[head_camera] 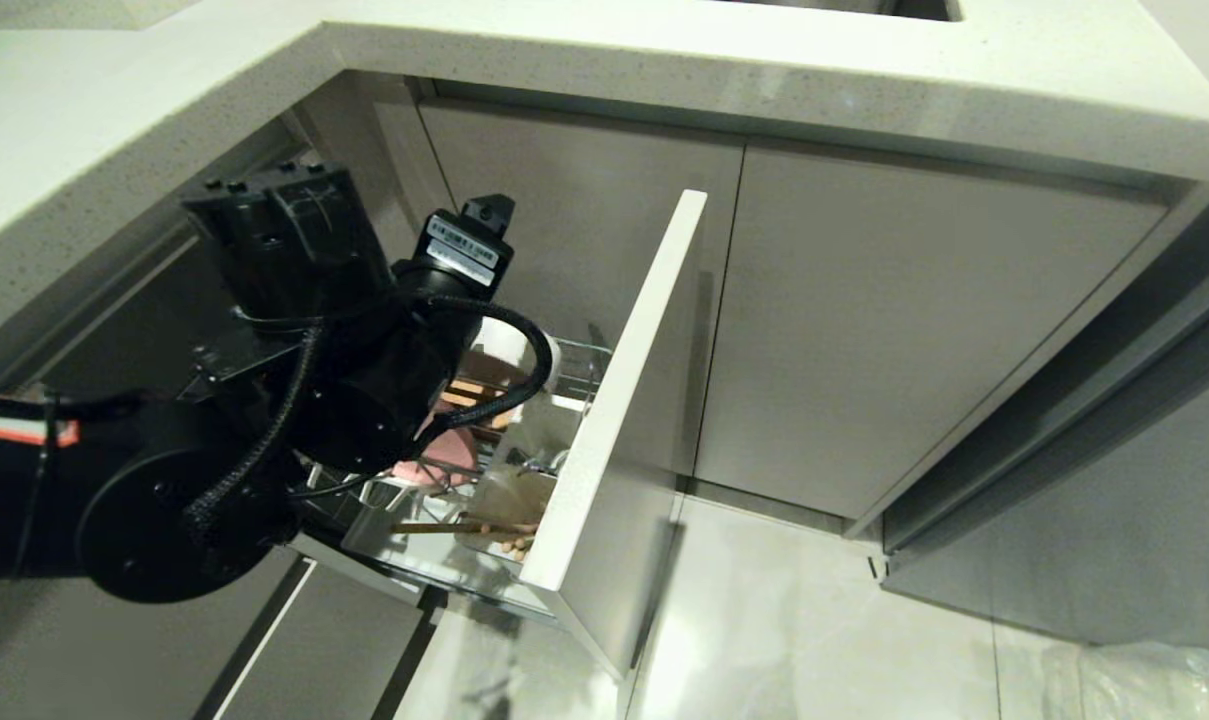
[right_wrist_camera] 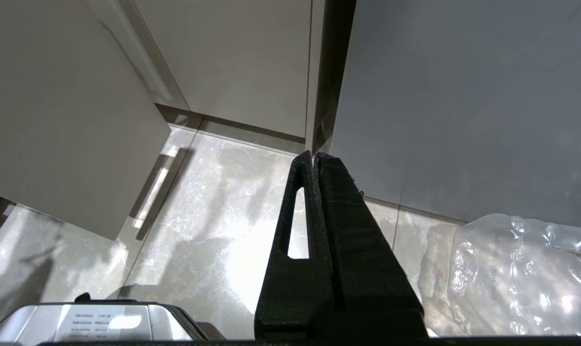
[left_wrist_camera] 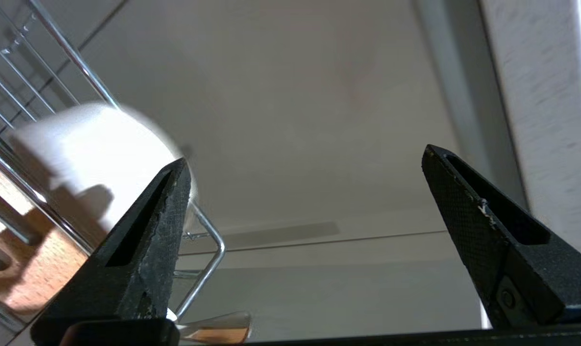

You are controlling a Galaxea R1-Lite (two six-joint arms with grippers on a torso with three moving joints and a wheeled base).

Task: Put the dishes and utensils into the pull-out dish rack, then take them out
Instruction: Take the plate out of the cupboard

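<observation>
The setting is a kitchen corner: a pale speckled countertop [head_camera: 864, 90] runs over grey cabinet doors [head_camera: 894, 330], and the floor [head_camera: 814, 620] is glossy light stone tile. A crumpled sheet of clear bubble wrap [right_wrist_camera: 516, 274] lies on the floor near the right-hand cabinet run.

The pull-out dish rack [head_camera: 574, 375] stands drawn out from the cabinet line. Its flat pale front panel [head_camera: 619, 400] projects edge-on into the floor space, with open tile on the side facing the cabinet doors. The left arm fills the space on the other side of the panel, above the rack.

Inside the rack, the cream-white bowl [head_camera: 509, 345] sits at the back end, against the chrome wire wall and next to the wooden slotted strip [left_wrist_camera: 35, 259]. The pink plate [head_camera: 439, 455] shows as a pink edge beneath the arm, nearer the middle of the rack. The chopsticks [head_camera: 464, 527] lie across the front end, close to the front panel, beside a pale utensil caddy [head_camera: 509, 495]. The spoon cannot be made out.

The left gripper [left_wrist_camera: 304, 163] is above the rack, jaws spread wide and holding nothing; one finger [left_wrist_camera: 146, 240] lies just beside the bowl in the wrist view, and contact cannot be told.

The right gripper [right_wrist_camera: 315, 156] hangs over the floor, away from the rack, jaws pressed together and empty.
</observation>
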